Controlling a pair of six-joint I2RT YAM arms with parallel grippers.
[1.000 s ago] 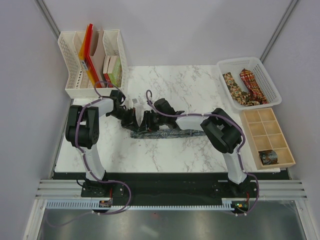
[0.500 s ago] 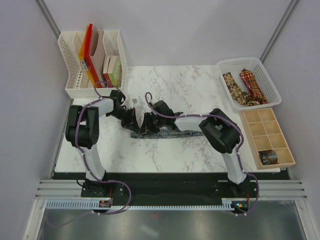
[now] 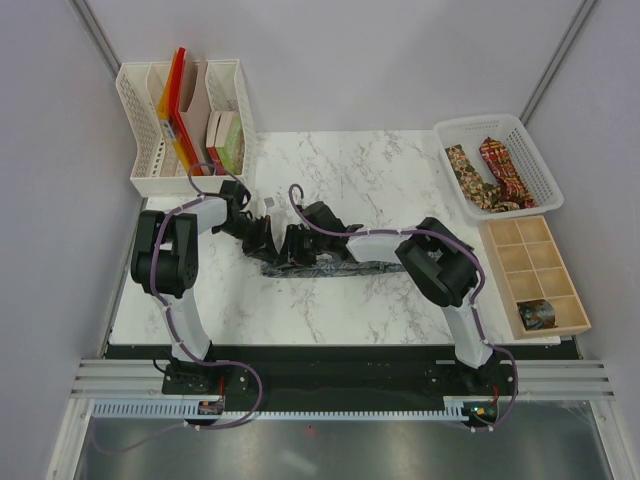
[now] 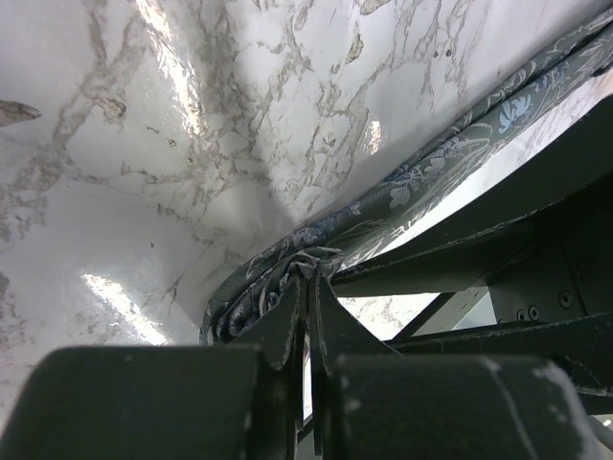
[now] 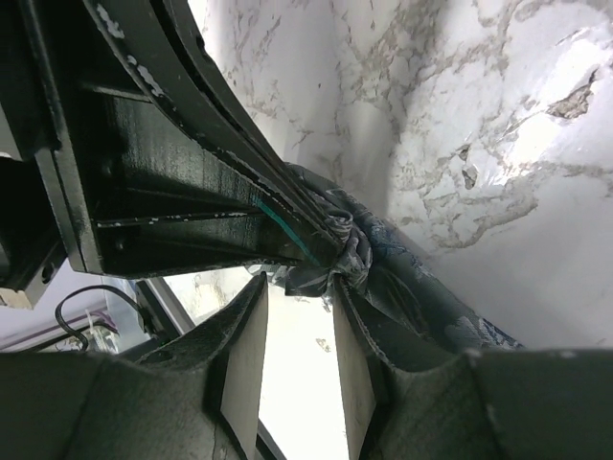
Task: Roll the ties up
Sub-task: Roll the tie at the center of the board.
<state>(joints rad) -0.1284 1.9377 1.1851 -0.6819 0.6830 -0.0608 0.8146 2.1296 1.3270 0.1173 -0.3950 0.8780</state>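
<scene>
Currently: one tie in work, mid-tabletop

Grey-green tie [image 3: 332, 270] lies crosswise on the tabletop [image 3: 350, 165]. Left tool [image 4: 308, 275] is pinched shut on its bunched left end. Right tool [image 5: 299, 287] stands part-open around the same bunch (grip not discernible). Far right: white basket [image 3: 478, 121] holding brown-gold tie [image 3: 462, 166] and red tie [image 3: 503, 168].

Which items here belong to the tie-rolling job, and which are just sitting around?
Job: grey-green tie, pinched by the left gripper; brown-gold tie and red tie in the basket; rolled tie in the tray.
Lying about: rack, folders, books.
</scene>
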